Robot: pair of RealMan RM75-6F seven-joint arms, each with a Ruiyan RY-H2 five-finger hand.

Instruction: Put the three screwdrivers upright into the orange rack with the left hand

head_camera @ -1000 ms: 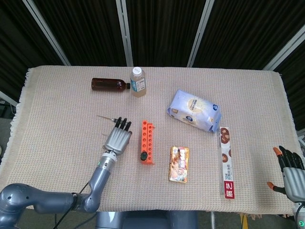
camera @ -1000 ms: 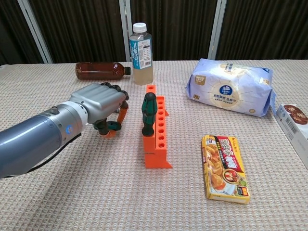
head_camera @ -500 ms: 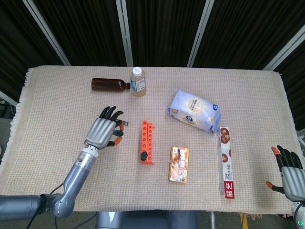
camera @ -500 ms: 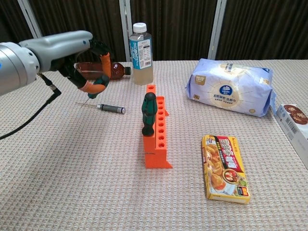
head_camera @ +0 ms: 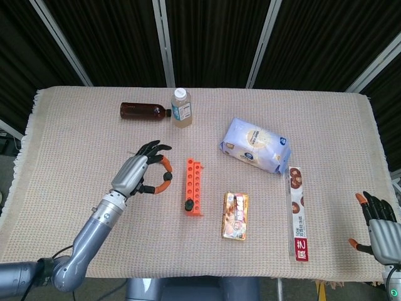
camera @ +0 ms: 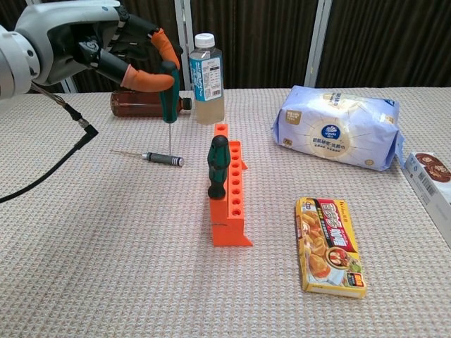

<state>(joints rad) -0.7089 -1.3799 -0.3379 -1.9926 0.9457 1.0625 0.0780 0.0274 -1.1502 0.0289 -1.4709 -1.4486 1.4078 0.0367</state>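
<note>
My left hand [camera: 91, 46] is raised above the table's left side and pinches a green-handled screwdriver [camera: 168, 90] by the handle. The screwdriver hangs upright with its thin shaft pointing down, left of and behind the orange rack [camera: 230, 197]. In the head view the left hand [head_camera: 139, 173] is just left of the rack [head_camera: 193, 186]. A second green-handled screwdriver [camera: 216, 167] stands upright in the rack's near end. A slim black screwdriver [camera: 161, 158] lies flat on the cloth under the held one. My right hand [head_camera: 379, 227] is at the lower right edge, fingers apart, holding nothing.
A brown bottle [camera: 144, 103] lies at the back, beside an upright clear bottle [camera: 206, 70]. A blue-white bag [camera: 338, 127] sits right of the rack. A yellow box [camera: 330, 243] lies at the front right, and a long cookie box [head_camera: 297, 212] further right.
My left hand rose from the cloth with the green-handled screwdriver and turned it upright, tip down. The black screwdriver, earlier covered by the hand, now lies exposed.
</note>
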